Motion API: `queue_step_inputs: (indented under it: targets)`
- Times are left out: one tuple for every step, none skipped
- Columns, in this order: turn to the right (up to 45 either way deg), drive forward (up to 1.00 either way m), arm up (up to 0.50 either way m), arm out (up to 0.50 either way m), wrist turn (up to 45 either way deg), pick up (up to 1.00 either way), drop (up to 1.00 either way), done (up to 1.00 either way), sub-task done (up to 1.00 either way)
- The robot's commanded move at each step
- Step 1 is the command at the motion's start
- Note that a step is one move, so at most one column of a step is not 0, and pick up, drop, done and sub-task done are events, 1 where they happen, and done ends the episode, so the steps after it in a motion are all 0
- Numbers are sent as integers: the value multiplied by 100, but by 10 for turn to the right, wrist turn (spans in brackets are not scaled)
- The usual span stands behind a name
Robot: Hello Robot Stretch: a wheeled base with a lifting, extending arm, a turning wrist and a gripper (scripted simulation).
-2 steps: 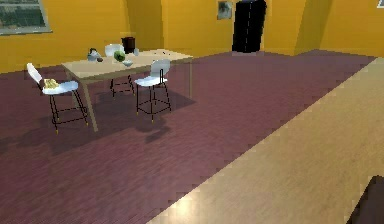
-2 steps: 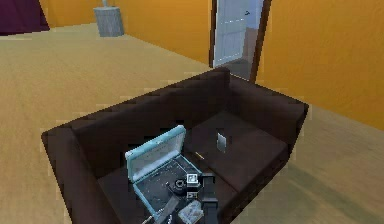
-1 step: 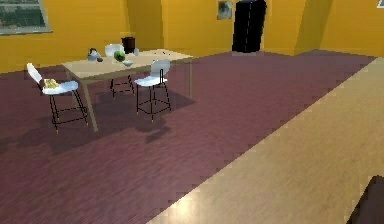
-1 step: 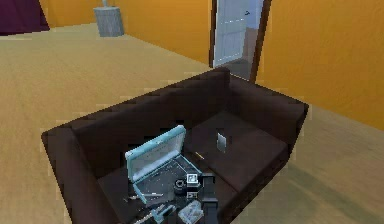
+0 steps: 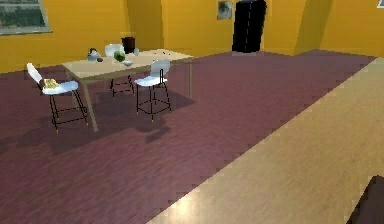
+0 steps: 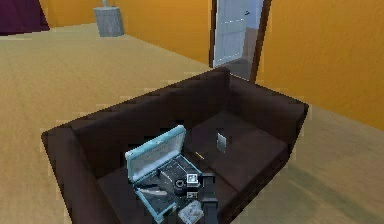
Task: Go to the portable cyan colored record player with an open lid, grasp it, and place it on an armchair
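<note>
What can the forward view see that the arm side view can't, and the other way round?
Forward view: a wooden dining table with white chairs, a tall black cabinet and purple floor. Arm side view: a dark brown sofa bearing a cyan record player with its lid up, and a white door. Shared: orange walls and pale wood floor.

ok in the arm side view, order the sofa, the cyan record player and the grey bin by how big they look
1. sofa
2. cyan record player
3. grey bin, though it stands far back, so its true size against the record player is unsure
</note>
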Motion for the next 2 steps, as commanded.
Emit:
queue_step_inputs:
  targets:
    - [0,0,-30,0,0,0,0,0,0]
    - [0,0,0,0,0,100,0,0,0]
